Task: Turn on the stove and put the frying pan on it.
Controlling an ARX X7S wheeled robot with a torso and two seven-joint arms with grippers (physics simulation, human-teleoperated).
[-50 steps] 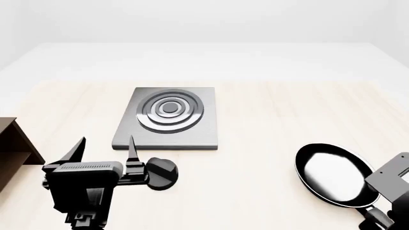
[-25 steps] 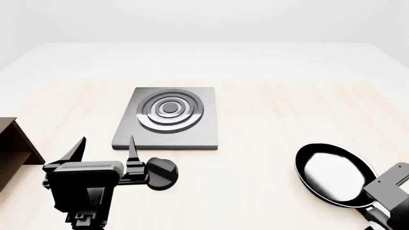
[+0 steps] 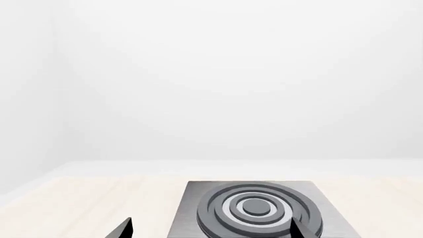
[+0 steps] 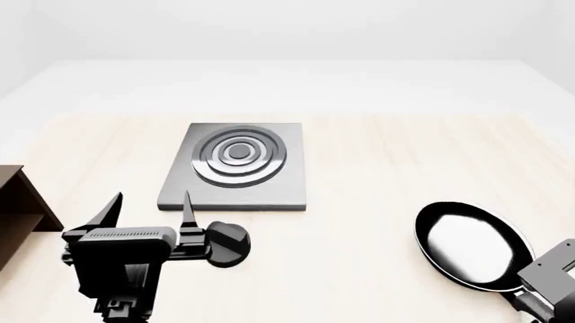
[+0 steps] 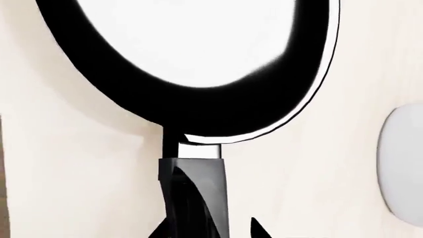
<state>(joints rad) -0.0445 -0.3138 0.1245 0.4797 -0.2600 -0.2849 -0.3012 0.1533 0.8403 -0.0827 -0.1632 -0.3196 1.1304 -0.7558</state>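
Right end effector [image 4: 539, 311] lower than second ago, at frying pan [image 4: 469, 245] handle; grip unclear. Left end effector [image 4: 151, 214] unmoved, fingers spread, empty, beside knob [image 4: 225, 243]. Stove [image 4: 237, 164] mid-desk [image 4: 378, 161].

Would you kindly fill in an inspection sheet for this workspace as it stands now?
Surface: pale wooden table, flat, no spills seen.
Job's things: stove lies bare, nothing on its rings; its black knob sits apart, nearer the robot; frying pan rests on the table at the right, off the stove.
Clutter: brown shelf at the left edge; pale rounded object beside the pan, partly cut off.
Grippers: left gripper open, beside the knob; right gripper open, fingers astride the pan's handle.
Cables: nothing seen.
Surroundings: plain white walls.
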